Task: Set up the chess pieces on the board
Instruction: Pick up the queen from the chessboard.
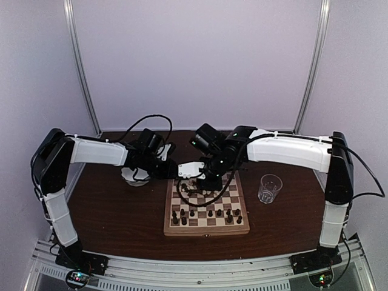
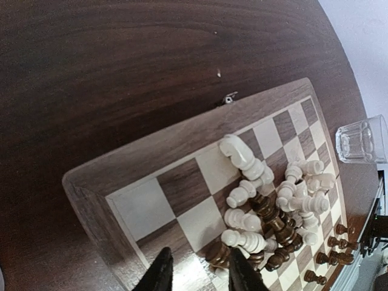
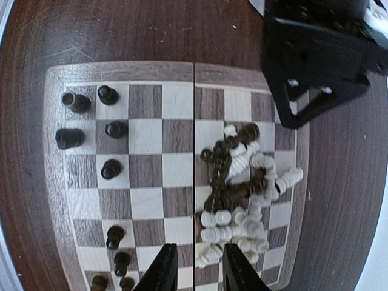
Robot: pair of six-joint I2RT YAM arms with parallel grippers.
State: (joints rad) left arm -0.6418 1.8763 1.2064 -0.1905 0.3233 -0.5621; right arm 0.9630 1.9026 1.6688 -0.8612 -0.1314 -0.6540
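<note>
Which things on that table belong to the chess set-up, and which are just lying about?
Part of the job: the board; the heap of toppled chess pieces; the dark pieces already standing.
Just lying about: the clear glass beside the board; a white bowl, partly hidden under the left arm.

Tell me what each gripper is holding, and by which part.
Neither visibly holds anything: left gripper and right gripper stand part-open over the heaped chess pieces.

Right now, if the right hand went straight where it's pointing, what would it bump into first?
Probably the cream-white chess pieces lying tumbled on the board, just ahead of the right hand. Depth is unclear, so that's a guess.
</note>
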